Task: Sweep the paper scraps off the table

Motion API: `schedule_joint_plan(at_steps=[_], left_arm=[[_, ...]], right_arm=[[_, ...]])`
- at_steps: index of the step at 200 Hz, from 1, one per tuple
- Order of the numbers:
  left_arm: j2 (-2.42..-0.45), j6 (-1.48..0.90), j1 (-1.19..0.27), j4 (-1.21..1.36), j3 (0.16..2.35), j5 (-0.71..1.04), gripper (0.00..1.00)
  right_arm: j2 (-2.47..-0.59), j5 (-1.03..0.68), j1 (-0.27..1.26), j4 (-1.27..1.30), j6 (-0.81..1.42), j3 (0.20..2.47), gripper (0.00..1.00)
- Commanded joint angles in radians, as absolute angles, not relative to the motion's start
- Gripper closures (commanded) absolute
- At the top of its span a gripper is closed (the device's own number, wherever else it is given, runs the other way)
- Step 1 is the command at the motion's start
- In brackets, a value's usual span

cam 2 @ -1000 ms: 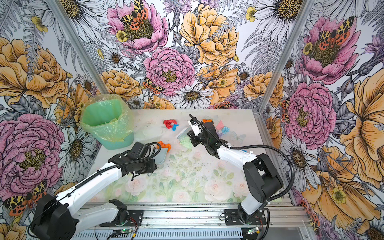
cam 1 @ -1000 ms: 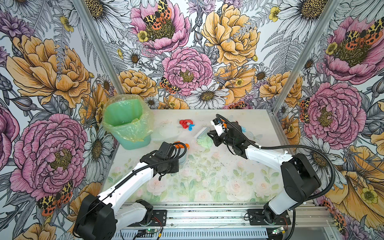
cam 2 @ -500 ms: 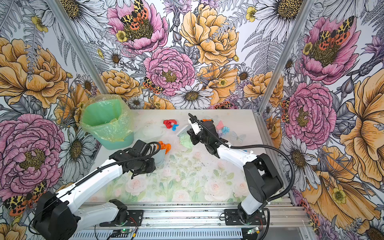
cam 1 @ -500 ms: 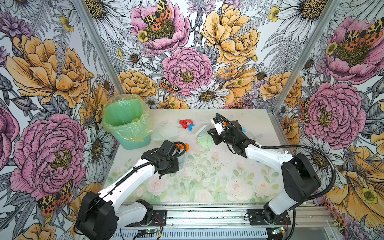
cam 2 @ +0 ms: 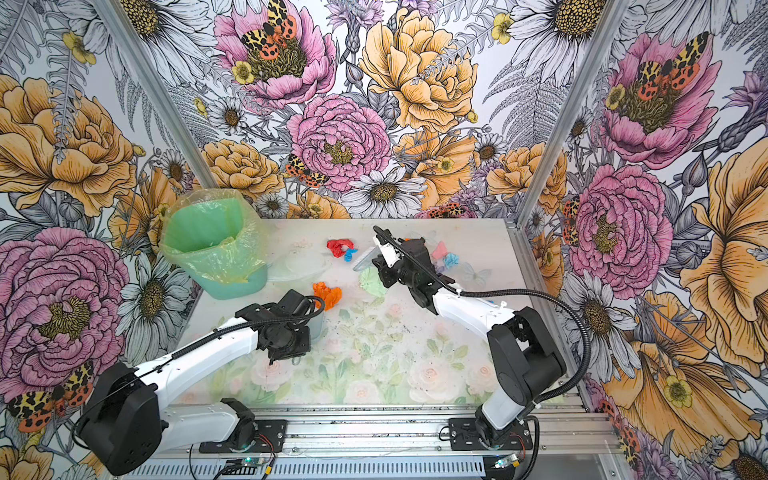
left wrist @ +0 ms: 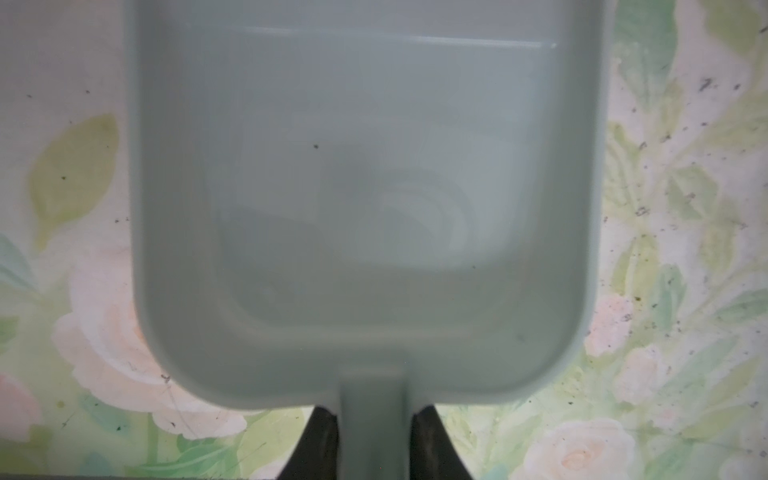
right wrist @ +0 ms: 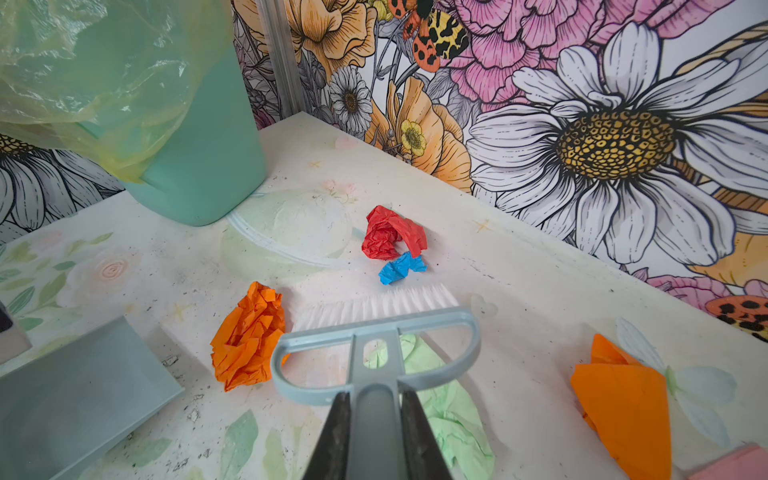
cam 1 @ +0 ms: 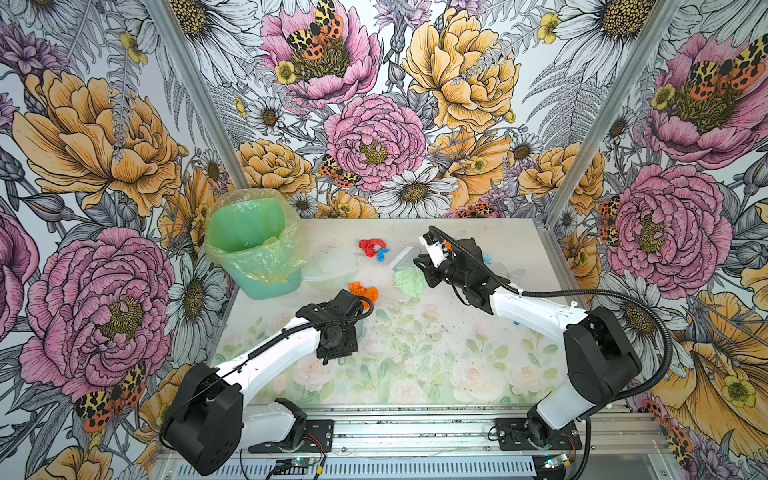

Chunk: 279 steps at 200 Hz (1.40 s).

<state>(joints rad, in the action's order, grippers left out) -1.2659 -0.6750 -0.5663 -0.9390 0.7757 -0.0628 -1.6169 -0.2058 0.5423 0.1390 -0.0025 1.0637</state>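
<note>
Flower-printed table (cam 1: 415,365) seen from above, boxed in by boldly flowered walls (cam 1: 374,124) on 3 sides, with 2 robot arms reaching in from the open near edge. The left gripper (left wrist: 372,436) is pinched tight on the handle of a grey-blue dustpan (left wrist: 365,208), which sits low over the table left of its middle, its mouth just beside an orange scrap (cam 1: 363,291). The right gripper (right wrist: 376,432) is clamped on the handle of a hand brush (right wrist: 374,328). The brush's white bristles sit between that orange scrap and a blue scrap (right wrist: 401,268). A red scrap (right wrist: 390,237) touches the blue one, near the back wall. A pale green scrap (right wrist: 449,407) lies under the brush frame. A second orange scrap (right wrist: 623,399) lies apart from the brush. A pink scrap (cam 2: 439,250) and a light blue scrap (cam 2: 451,260) lie behind the right arm, toward the right edge. A green bin (cam 1: 253,249) with a yellowish liner fills the far left corner, with a flat pale pattern on the tabletop just beside it. Open tabletop stretches between the arms across the near half.
</note>
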Motion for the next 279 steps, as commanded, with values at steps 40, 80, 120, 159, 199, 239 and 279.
schedule_joint_plan(at_steps=[40,80,120,159,199,239,279], left_arm=[[-1.303,-0.644,-0.575,-0.897,0.777,-0.104,0.92],[-1.343,-0.605,-0.574,-0.866,0.792,-0.081,0.93],[-1.381,-0.568,-0.572,-0.853,0.804,-0.072,0.93],[-1.393,-0.551,-0.569,-0.836,0.807,-0.064,0.93],[-1.414,-0.538,-0.561,-0.815,0.807,-0.057,0.93],[-1.429,-0.527,-0.551,-0.779,0.797,-0.043,0.93],[-1.43,-0.51,-0.537,-0.767,0.789,-0.038,0.93]], right_arm=[[-1.72,-0.083,0.623,0.144,-0.02,1.157,1.0],[-1.817,-0.014,0.659,0.082,-0.031,1.24,1.0],[-1.875,-0.016,0.676,0.054,-0.047,1.267,1.0],[-1.907,-0.039,0.696,0.045,-0.066,1.279,1.0],[-1.912,-0.053,0.716,0.033,-0.087,1.272,1.0],[-1.892,-0.092,0.733,0.018,-0.109,1.253,1.0],[-1.846,-0.123,0.74,0.005,-0.122,1.214,1.0]])
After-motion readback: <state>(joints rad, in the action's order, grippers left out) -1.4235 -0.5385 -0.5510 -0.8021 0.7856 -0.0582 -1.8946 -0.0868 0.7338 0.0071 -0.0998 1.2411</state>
